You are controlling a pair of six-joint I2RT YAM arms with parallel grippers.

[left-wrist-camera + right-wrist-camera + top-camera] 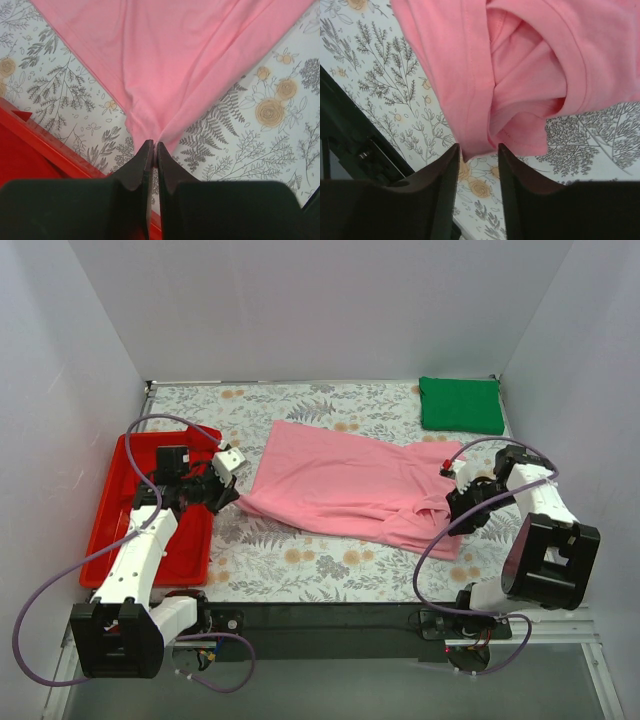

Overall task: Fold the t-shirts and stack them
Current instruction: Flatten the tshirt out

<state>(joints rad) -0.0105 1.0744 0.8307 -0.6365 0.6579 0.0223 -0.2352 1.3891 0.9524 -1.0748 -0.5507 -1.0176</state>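
Observation:
The light pink t-shirt (pixel 340 485) lies spread across the middle of the floral table. My left gripper (pixel 228 498) is shut on its left corner, and the fabric fans away from the fingertips in the left wrist view (pixel 170 65). My right gripper (pixel 462 515) is open at the shirt's right end. In the right wrist view the bunched pink hem (pixel 520 85) lies just beyond and between the open fingertips (pixel 451 152). The dark green t-shirt (pixel 460 405) lies folded at the far right corner.
A red plastic tray (pixel 130 510) sits at the left edge under my left arm; its rim shows in the left wrist view (pixel 45 145). White walls enclose the table on three sides. The black front rail (pixel 350 130) runs close to my right gripper.

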